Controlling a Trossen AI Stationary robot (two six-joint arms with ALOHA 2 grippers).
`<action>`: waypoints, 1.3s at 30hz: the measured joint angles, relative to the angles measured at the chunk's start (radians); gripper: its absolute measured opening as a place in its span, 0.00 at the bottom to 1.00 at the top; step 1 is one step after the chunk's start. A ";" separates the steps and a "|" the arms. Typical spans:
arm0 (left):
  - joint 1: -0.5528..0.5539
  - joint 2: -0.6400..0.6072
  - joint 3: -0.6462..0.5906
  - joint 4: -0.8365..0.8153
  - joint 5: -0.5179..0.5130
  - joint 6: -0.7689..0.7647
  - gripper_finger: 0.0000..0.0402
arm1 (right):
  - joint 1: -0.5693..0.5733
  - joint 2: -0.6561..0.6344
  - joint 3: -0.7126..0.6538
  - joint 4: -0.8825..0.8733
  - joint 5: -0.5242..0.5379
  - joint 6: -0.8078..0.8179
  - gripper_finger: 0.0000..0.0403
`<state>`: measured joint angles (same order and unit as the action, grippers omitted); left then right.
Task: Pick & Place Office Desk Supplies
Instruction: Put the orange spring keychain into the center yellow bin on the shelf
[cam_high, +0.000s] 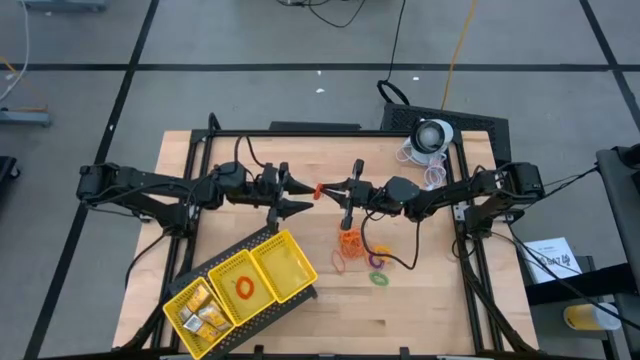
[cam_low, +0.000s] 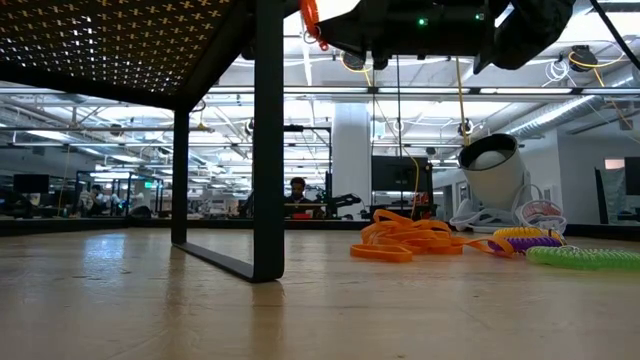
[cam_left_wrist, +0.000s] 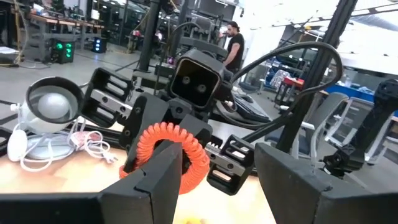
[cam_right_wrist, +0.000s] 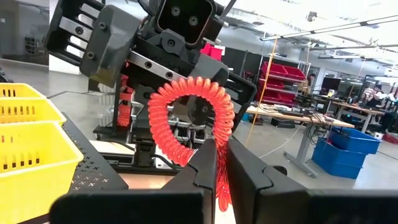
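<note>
orange bands (piled) nr green ring, tray beside.

Grey tiled floor, bright workshop

Table: light wood, on a grey floor.
Tray: yellow, three compartments, on a dark perforated stand near the front left.
White lamp-like device: far right corner, white cable coiled beside it.
Person: seated in the room behind.
</note>
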<state>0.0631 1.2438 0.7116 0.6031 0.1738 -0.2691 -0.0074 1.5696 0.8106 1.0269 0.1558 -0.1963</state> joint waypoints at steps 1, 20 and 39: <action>0.000 0.000 0.000 0.000 -0.009 -0.003 0.53 | 0.000 0.000 0.000 0.000 0.000 0.000 0.03; 0.000 0.066 0.002 0.086 -0.031 -0.047 0.50 | 0.000 0.000 -0.001 -0.021 0.000 0.000 0.03; 0.046 0.038 0.002 -0.006 -0.040 -0.048 0.02 | 0.012 -0.198 -0.001 -0.351 0.084 0.050 0.38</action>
<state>0.1094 1.2820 0.7132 0.5967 0.1336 -0.3172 0.0047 1.3717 0.8098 0.6755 0.2394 -0.1464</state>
